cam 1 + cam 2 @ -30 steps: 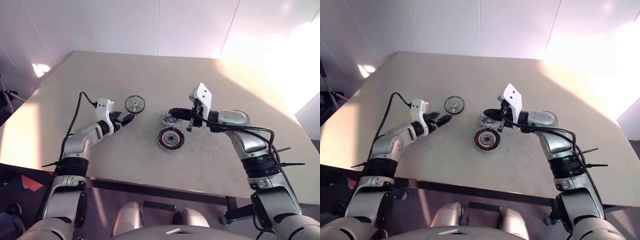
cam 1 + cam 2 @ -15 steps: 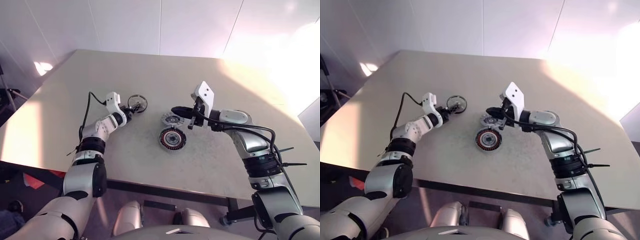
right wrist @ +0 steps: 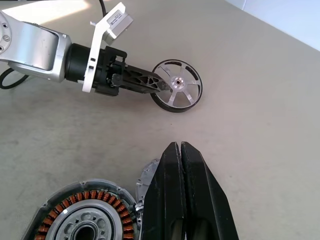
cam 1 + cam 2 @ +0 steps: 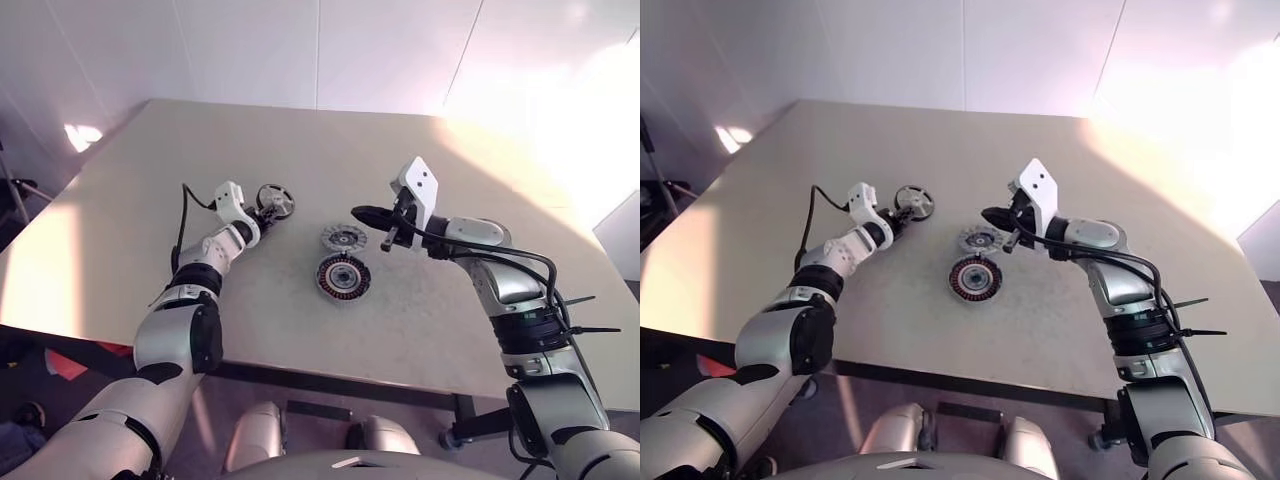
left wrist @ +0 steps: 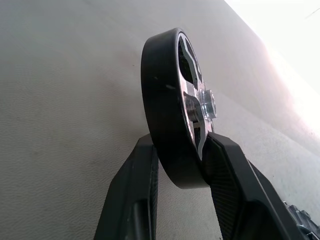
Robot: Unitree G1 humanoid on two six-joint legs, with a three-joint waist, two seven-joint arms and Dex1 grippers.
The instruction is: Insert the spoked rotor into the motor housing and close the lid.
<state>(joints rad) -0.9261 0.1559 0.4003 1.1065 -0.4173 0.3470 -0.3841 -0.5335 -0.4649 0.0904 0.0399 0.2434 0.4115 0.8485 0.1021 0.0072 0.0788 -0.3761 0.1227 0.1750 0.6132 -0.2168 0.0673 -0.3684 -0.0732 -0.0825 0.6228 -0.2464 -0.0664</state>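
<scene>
Gripping the spoked rotor (image 5: 176,107) by its black rim, your left gripper (image 3: 159,86) has one finger on each flat face of the wheel, so the wheel stands on edge and tilted, its silver hub facing toward the middle of the tabletop (image 4: 300,140). You can see from the left wrist view that the two black fingers (image 5: 135,200) pinch the lower part of the rim, with the spokes and hub rising above them. From the head views the rotor sits at the end of your left arm, toward the left half of the tabletop and well in from its near edge.

Your right gripper (image 3: 181,155) has its fingers pressed together with nothing between them. It hangs above the tabletop just right of centre, pointing toward your left arm.

You will find the lid (image 4: 343,238), the grey ribbed disc, lying flat near the middle of the tabletop, just beside and below the tips of the right gripper. The motor housing (image 4: 343,278) lies flat right next to it on the side nearer the front edge, copper windings up around a silver hub; whether the two discs touch you cannot tell from these views. The rotor is apart from both, off to their left, with bare tabletop between.
</scene>
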